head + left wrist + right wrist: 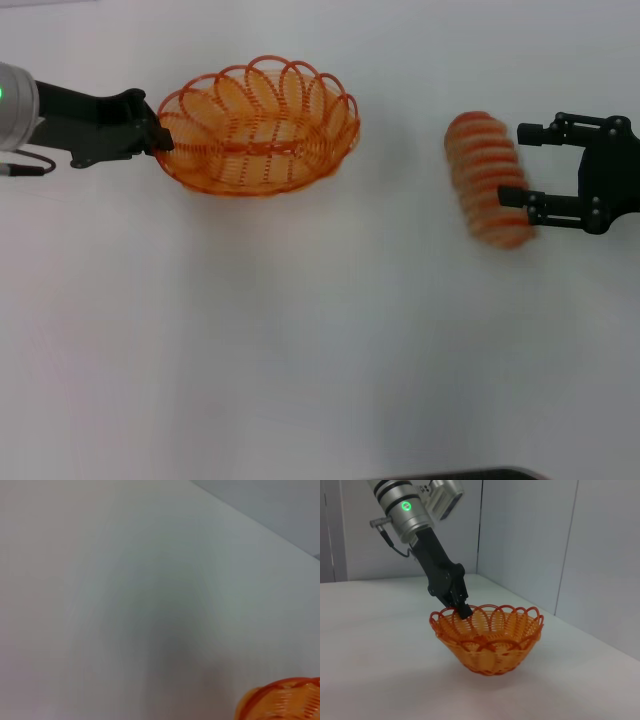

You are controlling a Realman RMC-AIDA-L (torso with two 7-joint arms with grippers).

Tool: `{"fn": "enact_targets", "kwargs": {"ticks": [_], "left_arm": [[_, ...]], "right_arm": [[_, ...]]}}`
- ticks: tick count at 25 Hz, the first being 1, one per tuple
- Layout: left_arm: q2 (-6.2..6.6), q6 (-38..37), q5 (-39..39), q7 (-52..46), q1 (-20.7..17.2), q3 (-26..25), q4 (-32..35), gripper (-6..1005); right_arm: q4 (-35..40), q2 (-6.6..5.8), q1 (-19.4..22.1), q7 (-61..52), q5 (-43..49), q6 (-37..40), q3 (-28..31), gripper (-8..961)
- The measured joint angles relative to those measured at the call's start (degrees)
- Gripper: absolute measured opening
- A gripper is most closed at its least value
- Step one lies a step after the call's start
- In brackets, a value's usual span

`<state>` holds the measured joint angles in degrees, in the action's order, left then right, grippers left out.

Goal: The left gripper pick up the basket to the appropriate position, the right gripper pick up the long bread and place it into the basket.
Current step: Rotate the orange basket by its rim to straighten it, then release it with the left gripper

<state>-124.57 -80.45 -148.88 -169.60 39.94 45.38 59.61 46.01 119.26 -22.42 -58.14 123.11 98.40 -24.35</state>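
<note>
The orange wire basket [258,125] is held just above the white table at the upper left. My left gripper [160,135] is shut on the basket's left rim. The right wrist view shows that same left gripper [462,609] pinching the scalloped edge of the basket [487,640]. An orange piece of the basket [285,702] shows in a corner of the left wrist view. The long bread [485,180], striped tan and orange, lies at the right, lengthwise away from me. My right gripper [514,164] stands open above its right side, with the nearer finger overlapping the loaf.
The white table [300,340] stretches bare between basket and bread and toward me. Grey wall panels [545,540] stand behind the table's far edge. A dark edge [460,474] shows at the bottom of the head view.
</note>
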Motion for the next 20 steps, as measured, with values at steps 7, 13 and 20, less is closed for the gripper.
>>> {"fn": "enact_targets", "kwargs": {"ticks": [7,13,20], "left_arm": [[-0.06,3.5,1.8,-1.0,-2.3,2.5,-1.3,66],[-0.06,4.6,1.9,-1.0,-3.2,3.6,-1.8,84],[-0.04,4.2,2.7,-1.0,-3.7,3.9,-1.9,142]], "right_arm": [[0.0,-0.11,0.3,1.6,0.1,-0.2,0.0,750],[0.0,-0.37,0.3,1.6,0.3,-0.2,0.0,750],[0.0,-0.44,0.3,1.7,0.4,-0.4,-0.8,750]]}}
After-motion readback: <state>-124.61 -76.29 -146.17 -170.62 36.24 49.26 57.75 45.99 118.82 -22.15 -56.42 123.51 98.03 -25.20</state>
